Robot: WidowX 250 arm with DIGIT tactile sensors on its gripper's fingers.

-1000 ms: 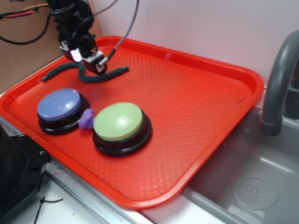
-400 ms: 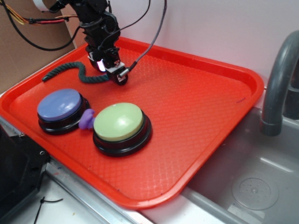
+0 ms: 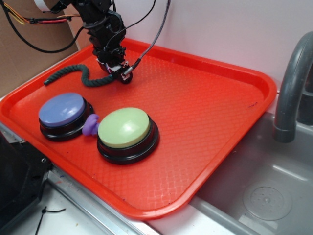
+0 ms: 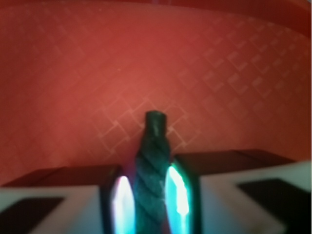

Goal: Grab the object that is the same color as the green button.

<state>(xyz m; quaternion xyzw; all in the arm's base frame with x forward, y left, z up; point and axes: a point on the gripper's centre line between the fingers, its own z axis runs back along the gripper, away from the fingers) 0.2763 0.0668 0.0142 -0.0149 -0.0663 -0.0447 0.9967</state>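
Gleaming red tray beside sink

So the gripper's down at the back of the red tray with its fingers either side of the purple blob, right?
Not the purple blob. The wrist view shows the gripper with its fingers either side of the dark green rope. The blob lies between the two buttons at the front. The rest holds: gripper down at the back of the red tray.

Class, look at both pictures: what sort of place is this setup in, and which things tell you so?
Probably a toy kitchen or sink counter used as a robot test bench. A grey faucet stands over a metal sink, and a red tray beside it holds two buttons and a rope, with the end effector above.
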